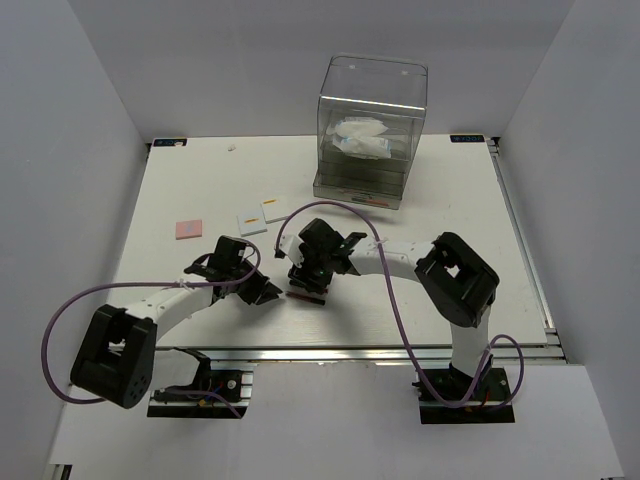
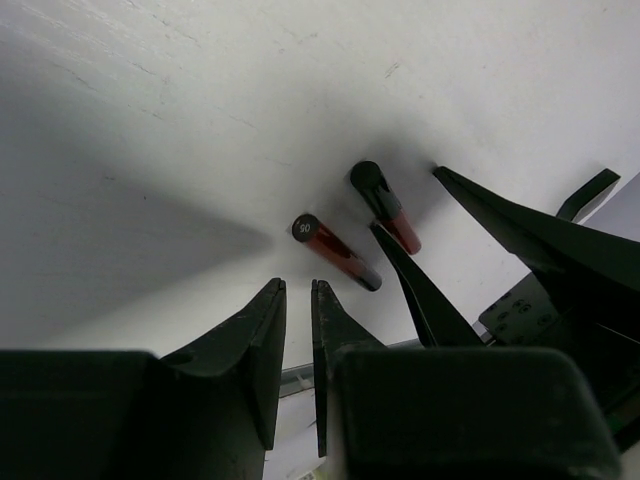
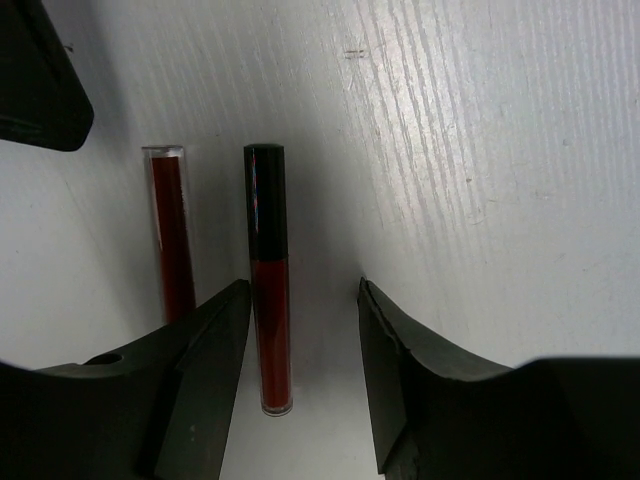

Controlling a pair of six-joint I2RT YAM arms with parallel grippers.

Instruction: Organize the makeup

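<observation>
at the near middle of the counter, two slim red-and-black sticks lie side by side. one lies between the right jaws, which stand well apart and unclamped; the other stick is just outside them. the left jaws, narrowly apart and holding nothing, hang just beside both. farther back lie white squares and a pink square.

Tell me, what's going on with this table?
A robot is sorting makeup. Its right hand is open and lowered around a red stick with a black cap, not gripping it yet. A second red stick lies beside it. The left hand hovers close by, barely open and empty. Flat white squares and a pink square lie on the table, and a clear box stands at the back.
</observation>
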